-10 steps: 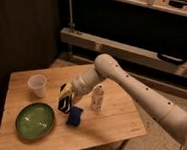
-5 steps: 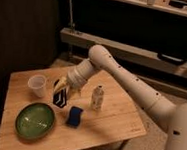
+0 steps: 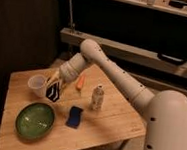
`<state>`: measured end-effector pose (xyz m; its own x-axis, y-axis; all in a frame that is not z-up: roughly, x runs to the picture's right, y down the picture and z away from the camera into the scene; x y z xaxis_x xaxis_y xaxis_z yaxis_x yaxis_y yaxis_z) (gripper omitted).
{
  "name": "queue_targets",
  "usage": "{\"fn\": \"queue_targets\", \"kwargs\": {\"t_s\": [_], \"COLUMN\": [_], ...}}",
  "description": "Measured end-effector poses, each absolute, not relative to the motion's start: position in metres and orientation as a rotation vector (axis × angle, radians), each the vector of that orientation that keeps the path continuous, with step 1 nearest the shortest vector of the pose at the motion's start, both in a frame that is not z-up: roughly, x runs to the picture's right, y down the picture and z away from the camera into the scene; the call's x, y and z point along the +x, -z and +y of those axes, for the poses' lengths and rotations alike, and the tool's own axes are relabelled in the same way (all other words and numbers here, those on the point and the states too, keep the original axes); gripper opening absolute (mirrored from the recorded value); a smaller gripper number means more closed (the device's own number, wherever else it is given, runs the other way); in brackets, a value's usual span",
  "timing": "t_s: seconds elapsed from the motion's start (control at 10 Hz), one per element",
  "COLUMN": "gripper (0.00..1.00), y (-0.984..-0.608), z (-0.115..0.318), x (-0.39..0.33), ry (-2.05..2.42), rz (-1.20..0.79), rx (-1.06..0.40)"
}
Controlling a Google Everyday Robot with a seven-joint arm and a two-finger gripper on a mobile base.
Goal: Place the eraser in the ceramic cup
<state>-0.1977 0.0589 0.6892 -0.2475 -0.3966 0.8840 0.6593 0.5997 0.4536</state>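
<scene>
Moved: pincer point(image 3: 56, 83) carrying eraser point(image 3: 52, 92) has gone left since the earlier frame, now just right of ceramic cup point(image 3: 37, 83).
Pincer: pinching the eraser, held upright.
Open room: bare wood at counter point(image 3: 114, 123) right and near edges; green plate point(image 3: 35, 119) and blue pad point(image 3: 74, 116) near-left.
Writing: small bottle point(image 3: 97, 97) label too small to read.
Room: dark wall behind.

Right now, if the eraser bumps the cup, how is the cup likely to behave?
The cup narrows towards its base, so it probably tips easily. It looks small, so it is likely light and slides when nudged. The end effector, holding the eraser close beside it, should probably come in from above.
</scene>
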Motion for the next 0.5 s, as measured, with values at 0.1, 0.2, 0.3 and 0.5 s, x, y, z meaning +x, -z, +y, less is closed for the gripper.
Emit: {"fn": "queue_targets", "kwargs": {"t_s": [0.1, 0.2, 0.3, 0.5], "gripper": [0.00, 0.00, 0.00, 0.00], "y": [-0.691, -0.692, -0.692, -0.696], "z": [0.057, 0.054, 0.049, 0.041], "x": [-0.202, -0.210, -0.218, -0.224], "ry": [0.987, 0.971, 0.954, 0.914], "rz": [-1.539, -1.557, -1.571, -1.590], "rx": [-0.234, -0.239, -0.239, -0.248]}}
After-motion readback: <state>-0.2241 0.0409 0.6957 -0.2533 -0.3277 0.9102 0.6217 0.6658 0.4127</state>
